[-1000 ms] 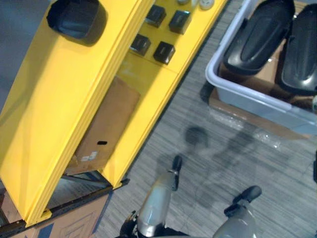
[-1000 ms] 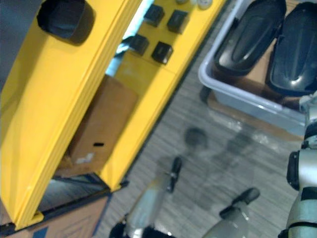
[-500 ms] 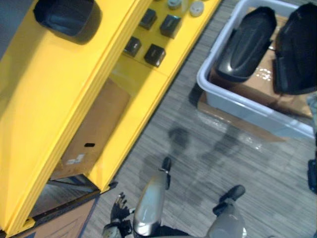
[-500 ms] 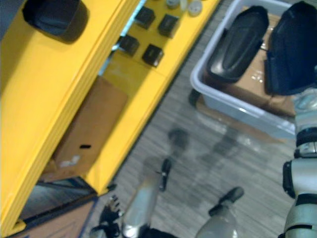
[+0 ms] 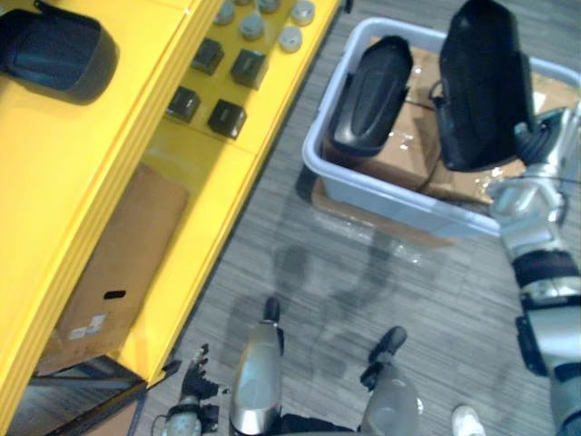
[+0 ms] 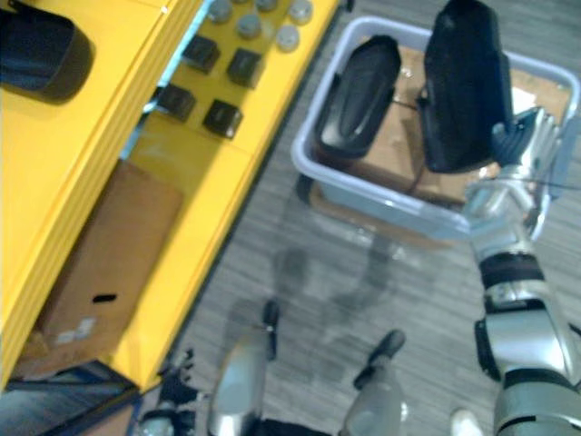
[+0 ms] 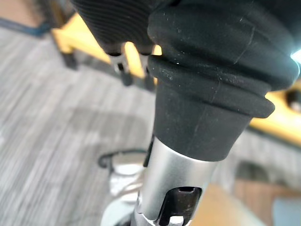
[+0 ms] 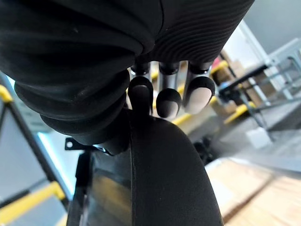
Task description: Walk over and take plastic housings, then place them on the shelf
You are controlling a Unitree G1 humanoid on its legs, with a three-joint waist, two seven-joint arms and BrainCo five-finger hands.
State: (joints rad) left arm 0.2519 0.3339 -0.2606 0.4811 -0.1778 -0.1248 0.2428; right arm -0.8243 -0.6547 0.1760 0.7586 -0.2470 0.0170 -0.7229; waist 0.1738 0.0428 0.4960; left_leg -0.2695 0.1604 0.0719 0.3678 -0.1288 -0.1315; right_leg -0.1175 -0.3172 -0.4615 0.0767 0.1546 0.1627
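Observation:
My right hand (image 5: 537, 145) is shut on the edge of a black plastic housing (image 5: 477, 84) and holds it tilted up above the grey bin (image 5: 320, 156). Its fingers (image 8: 168, 100) curl over the housing's rim (image 8: 164, 179) in the right wrist view. A second black housing (image 5: 371, 84) lies in the bin's left half. A third housing (image 5: 53, 53) rests on top of the yellow shelf (image 5: 100, 191) at the far left. Low beside the shelf's corner, my left hand (image 5: 191, 389) hangs with relaxed fingers (image 7: 125, 71), holding nothing.
Small black boxes (image 5: 227, 118) and grey round caps (image 5: 290, 38) sit on the shelf's lower level. A cardboard box (image 5: 109, 272) lies under the shelf. The bin stands on flat cardboard (image 5: 381, 222) on grey carpet (image 5: 363, 291).
The camera has swung toward the bin. My right hand has come in and tipped the right-hand housing up out of the bin. My left hand now shows by the shelf corner.

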